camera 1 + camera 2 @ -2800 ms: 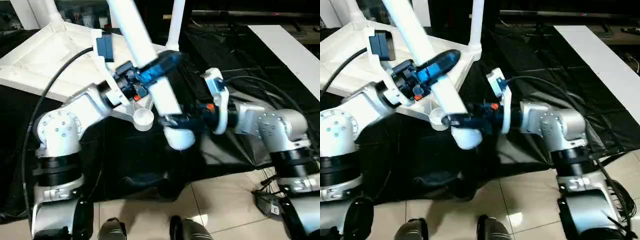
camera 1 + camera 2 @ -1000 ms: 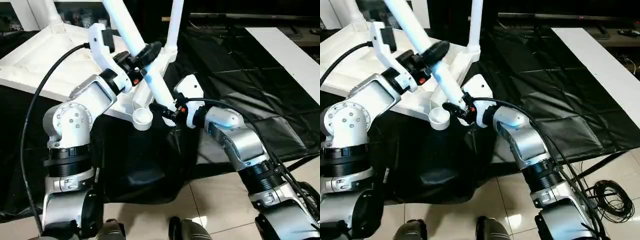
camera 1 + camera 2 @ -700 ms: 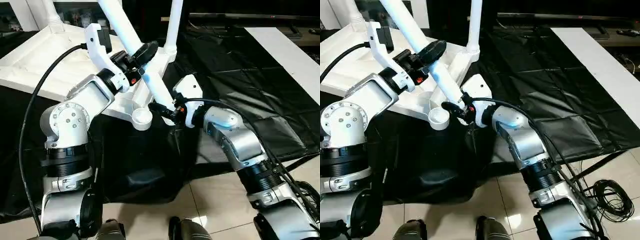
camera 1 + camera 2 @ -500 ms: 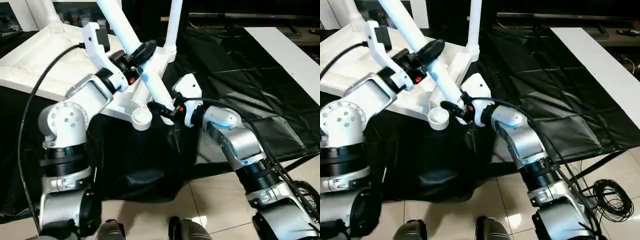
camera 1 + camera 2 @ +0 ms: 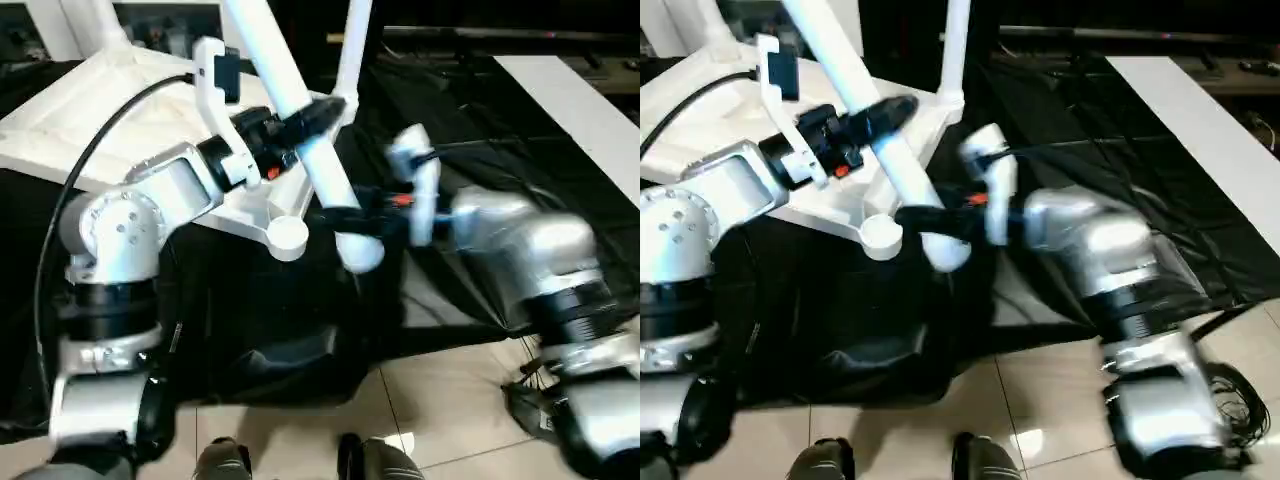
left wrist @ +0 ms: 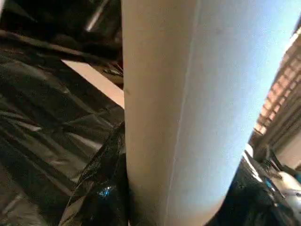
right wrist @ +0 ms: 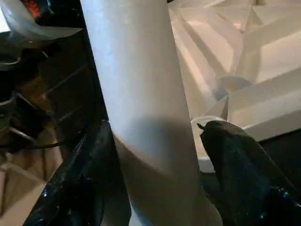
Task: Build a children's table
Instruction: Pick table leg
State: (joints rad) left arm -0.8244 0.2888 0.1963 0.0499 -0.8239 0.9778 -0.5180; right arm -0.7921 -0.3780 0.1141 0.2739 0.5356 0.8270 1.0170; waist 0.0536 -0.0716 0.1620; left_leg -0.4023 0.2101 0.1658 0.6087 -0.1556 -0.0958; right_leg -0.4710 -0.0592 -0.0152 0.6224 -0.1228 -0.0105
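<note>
Beside empty corner socket [image 5: 288, 234], gripper-held leg [image 5: 300, 130].

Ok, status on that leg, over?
Left gripper and right gripper both shut on the leg. Its lower end hangs beside the empty corner socket, not in it. Tabletop upside down; nothing blocking.

Blurred by motion: right arm [image 5: 520, 240] and right gripper [image 5: 352, 207]. Cut off at the top edge: held leg [image 5: 300, 110], upright leg [image 5: 954, 50]. Partly hidden behind the left arm [image 5: 160, 200]: tabletop [image 5: 90, 110].
</note>
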